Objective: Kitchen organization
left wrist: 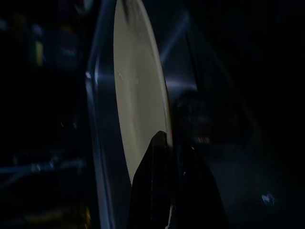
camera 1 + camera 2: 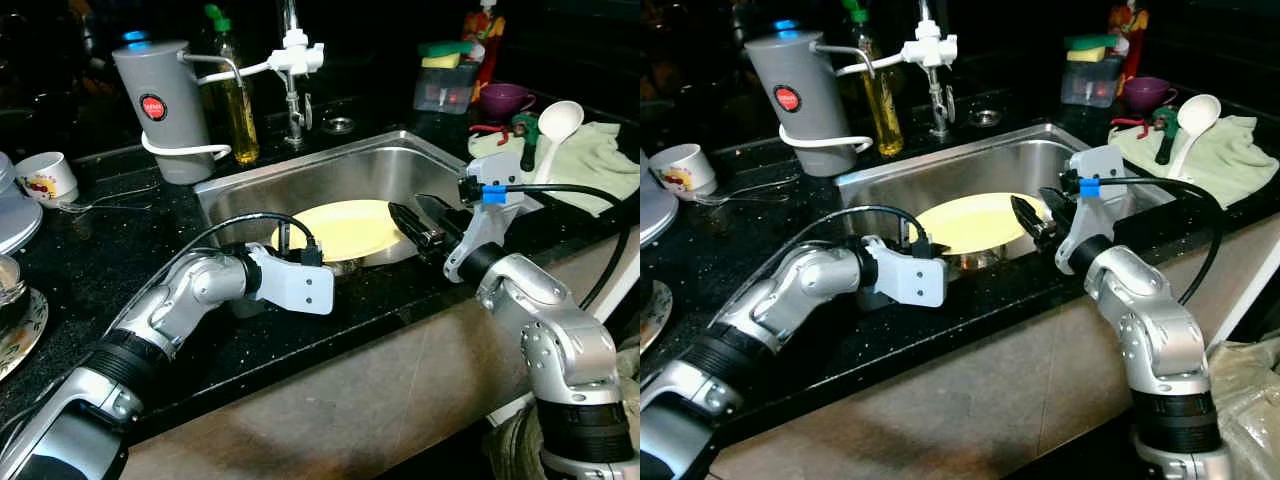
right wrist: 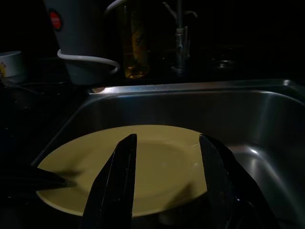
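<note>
The yellow plate (image 2: 345, 228) sits in the steel sink (image 2: 400, 165), tipped up a bit over the near side. The left gripper (image 3: 66, 182) is at the plate's near-left rim with its fingers closed on the edge. The right gripper (image 3: 167, 164) hangs just over the plate's right side, fingers spread apart and holding nothing. Far left on the black counter (image 2: 110, 250) stands a grey water filter, with an oil bottle (image 2: 235, 100) beside it.

Plate (image 2: 345, 228) in sink (image 2: 400, 165); faucet (image 2: 292, 60) behind; water filter left; cloth (image 2: 600, 160) right
</note>
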You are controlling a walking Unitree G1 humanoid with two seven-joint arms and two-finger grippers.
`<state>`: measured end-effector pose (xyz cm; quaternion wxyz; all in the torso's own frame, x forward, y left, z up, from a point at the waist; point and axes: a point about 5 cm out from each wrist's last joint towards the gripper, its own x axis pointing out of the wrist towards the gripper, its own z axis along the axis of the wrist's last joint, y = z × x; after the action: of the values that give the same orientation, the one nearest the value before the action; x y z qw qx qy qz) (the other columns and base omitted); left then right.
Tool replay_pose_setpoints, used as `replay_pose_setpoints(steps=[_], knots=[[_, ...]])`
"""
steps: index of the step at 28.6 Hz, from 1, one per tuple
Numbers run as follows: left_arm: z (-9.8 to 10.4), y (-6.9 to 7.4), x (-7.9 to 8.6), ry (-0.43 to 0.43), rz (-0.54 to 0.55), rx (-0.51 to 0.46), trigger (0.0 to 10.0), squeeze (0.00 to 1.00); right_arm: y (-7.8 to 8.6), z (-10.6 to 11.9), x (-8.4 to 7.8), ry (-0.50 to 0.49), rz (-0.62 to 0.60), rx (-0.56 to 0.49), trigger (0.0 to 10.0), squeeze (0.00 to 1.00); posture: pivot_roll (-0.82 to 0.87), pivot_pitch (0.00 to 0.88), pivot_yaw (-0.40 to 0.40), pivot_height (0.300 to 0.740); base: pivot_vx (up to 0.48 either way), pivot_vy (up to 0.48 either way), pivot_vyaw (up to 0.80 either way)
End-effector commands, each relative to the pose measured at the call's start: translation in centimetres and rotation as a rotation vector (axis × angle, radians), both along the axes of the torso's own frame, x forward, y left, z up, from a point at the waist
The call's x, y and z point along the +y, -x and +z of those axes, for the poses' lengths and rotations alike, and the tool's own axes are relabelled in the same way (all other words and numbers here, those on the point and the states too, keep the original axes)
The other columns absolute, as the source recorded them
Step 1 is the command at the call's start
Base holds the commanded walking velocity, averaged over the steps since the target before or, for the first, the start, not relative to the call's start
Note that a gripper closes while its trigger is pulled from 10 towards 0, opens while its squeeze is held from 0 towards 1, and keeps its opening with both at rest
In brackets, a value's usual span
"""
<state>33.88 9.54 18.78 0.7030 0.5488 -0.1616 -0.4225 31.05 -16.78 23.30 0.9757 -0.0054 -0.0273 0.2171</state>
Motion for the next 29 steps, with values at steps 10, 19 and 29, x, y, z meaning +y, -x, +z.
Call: replay_pose_setpoints(steps=[10, 19, 29], knots=[[1.0, -2.5, 1.5, 0.055, 0.129, -0.039, 10.0, 0.0, 0.0, -0.4, 0.2, 0.019, -0.016, 0.011, 10.0, 0.0, -0.14, 0.0, 0.07, 0.74, 0.0, 0.0, 0.0], [1.5, -4.2, 0.7, 0.51, 0.215, 0.207, 10.0, 0.0, 0.1, -0.6, -0.4, 0.056, -0.074, 0.015, 10.0, 0.0, -0.14, 0.0, 0.078, 0.74, 0.0, 0.0, 0.0], [1.8, -5.2, -0.3, 0.988, 0.217, 0.533, 10.0, 0.0, 0.2, -0.7, -1.1, 0.063, -0.134, 0.02, 10.0, 0.0, -0.16, 0.0, 0.094, 0.74, 0.0, 0.0, 0.0]])
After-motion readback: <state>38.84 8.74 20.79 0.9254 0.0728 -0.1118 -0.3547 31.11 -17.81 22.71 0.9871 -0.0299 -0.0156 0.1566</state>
